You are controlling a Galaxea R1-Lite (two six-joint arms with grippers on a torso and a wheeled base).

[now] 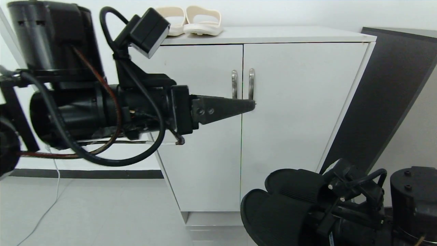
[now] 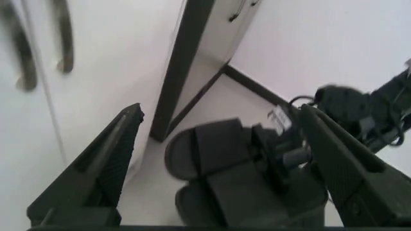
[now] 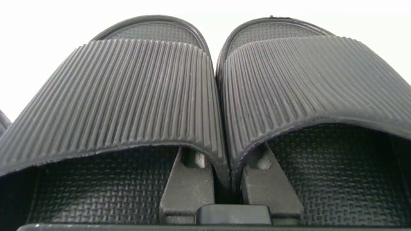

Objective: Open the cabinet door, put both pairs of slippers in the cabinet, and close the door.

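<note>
At the meeting edge of the cabinet (image 1: pixel 300 119) front, the two doors (image 1: pixel 205 130) are both shut, so the opening step is not yet done and neither pair is inside. The cream slippers (image 1: pixel 201 20) sit on the cabinet's top near its left rear corner, untouched. The black slippers (image 1: pixel 283 205) hang low in front of the right door's bottom corner, off the floor (image 1: pixel 102 212), with the right gripper (image 3: pixel 226 189) clenched on them. The left gripper (image 1: pixel 252 103) is held level at the lower ends of the handles (image 1: pixel 251 83). I cannot tell whether it touches one. By my reckoning almost everything is left: pull a door, stow the black pair, fetch the cream pair, stow it and close up. From the head view the left gripper is seen side-on, so its spread cannot be read. The left wrist view settles it, with the fingers (image 2: pixel 112 170) released and wide apart, the black pair and the dark panel (image 2: pixel 186 64) beside the cabinet beyond them. The right wrist view shows that gripper's two fingers (image 3: pixel 186 189) pinching the slippers' adjoining inner walls under the ribbed straps, a hold the head view hides behind the straps.
</note>
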